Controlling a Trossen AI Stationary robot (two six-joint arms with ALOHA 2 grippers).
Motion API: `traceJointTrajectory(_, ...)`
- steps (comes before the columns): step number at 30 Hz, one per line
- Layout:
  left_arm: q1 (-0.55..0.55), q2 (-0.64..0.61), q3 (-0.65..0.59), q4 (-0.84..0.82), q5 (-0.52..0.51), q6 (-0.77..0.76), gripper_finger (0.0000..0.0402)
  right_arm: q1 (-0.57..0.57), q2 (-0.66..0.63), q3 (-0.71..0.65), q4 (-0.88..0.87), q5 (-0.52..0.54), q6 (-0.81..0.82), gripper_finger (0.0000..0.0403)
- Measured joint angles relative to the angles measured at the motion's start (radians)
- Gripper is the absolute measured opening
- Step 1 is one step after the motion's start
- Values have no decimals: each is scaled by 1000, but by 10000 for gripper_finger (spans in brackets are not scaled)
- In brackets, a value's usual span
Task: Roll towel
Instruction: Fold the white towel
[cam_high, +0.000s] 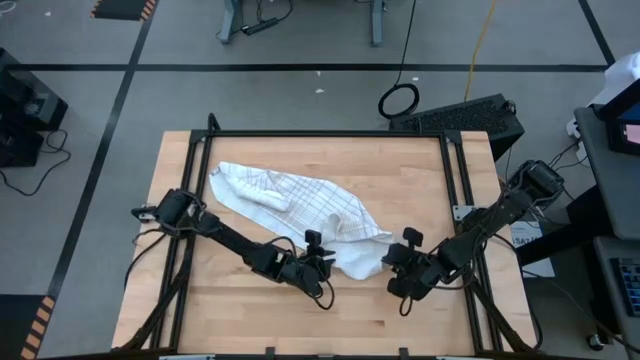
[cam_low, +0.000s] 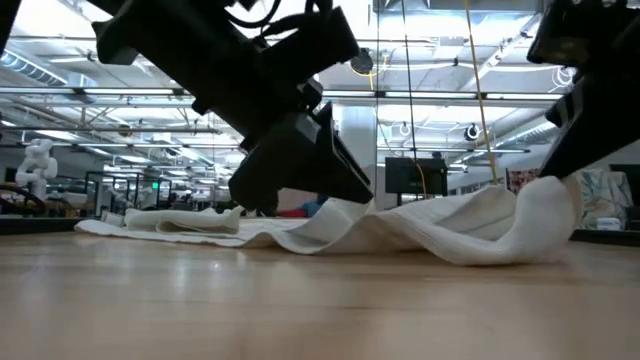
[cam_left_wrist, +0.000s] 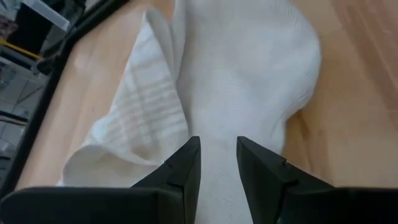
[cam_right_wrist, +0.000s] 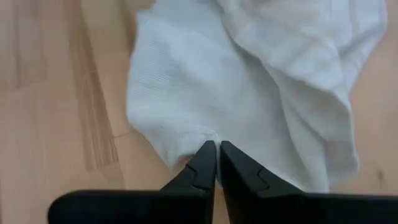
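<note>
The white towel (cam_high: 300, 200), with fine dark check lines, lies crumpled on the wooden table (cam_high: 250, 310). It runs slantwise from the far left toward the near right. Its far-left end (cam_low: 160, 224) lies flat, and its near-right end (cam_low: 540, 215) stands up in a hump. My left gripper (cam_high: 322, 262) is at the towel's near side, with nothing between its fingers. At the near-right end, my right gripper (cam_high: 395, 265) is shut on the towel's edge. My left gripper (cam_left_wrist: 217, 146) has an empty gap between its two part-open fingers. The fingers slant down from the table's near left and hover above the table. The cloth beyond them rests on the table. My right gripper (cam_right_wrist: 216, 146) pinches a small pucker of the towel's near-right edge (cam_right_wrist: 208, 132) between its fingertips. The fingers slant down from the table's right side. The cloth beside the hold rises off the table in a slack hump (cam_low: 545, 200).
A black frame (cam_high: 330, 133) runs round the tabletop's far edge and sides. Bare wood (cam_high: 330, 320) stretches along the near edge in front of both grippers. A black case (cam_high: 470, 115) and cables lie on the floor beyond the far right corner.
</note>
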Motion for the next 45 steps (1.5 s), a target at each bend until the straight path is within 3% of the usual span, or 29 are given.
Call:
traceJointTrajectory(7, 21, 0, 0, -49, 12, -35, 110, 70, 7, 0, -15, -135, 247, 37)
traceJointTrajectory(13, 23, 0, 0, -45, 26, -41, 110, 155, 17, 0, -17, -135, 361, 89)
traceJointTrajectory(20, 23, 0, -9, -42, 27, -88, 110, 222, 142, 0, 36, -132, 485, 116)
traceJointTrajectory(31, 12, 0, -22, -26, 25, -108, 110, 223, 302, 2, 174, 75, 420, 130)
traceJointTrajectory(37, 13, 0, -22, -3, 22, -106, 110, 207, 331, -1, 323, 202, 272, 89)
traceJointTrajectory(41, 19, 0, -22, -9, 21, -106, 110, 197, 332, -1, 408, 194, 193, 17)
traceJointTrajectory(45, 32, 0, -22, -22, 21, -107, 110, 187, 295, -1, 488, 188, 154, 10)
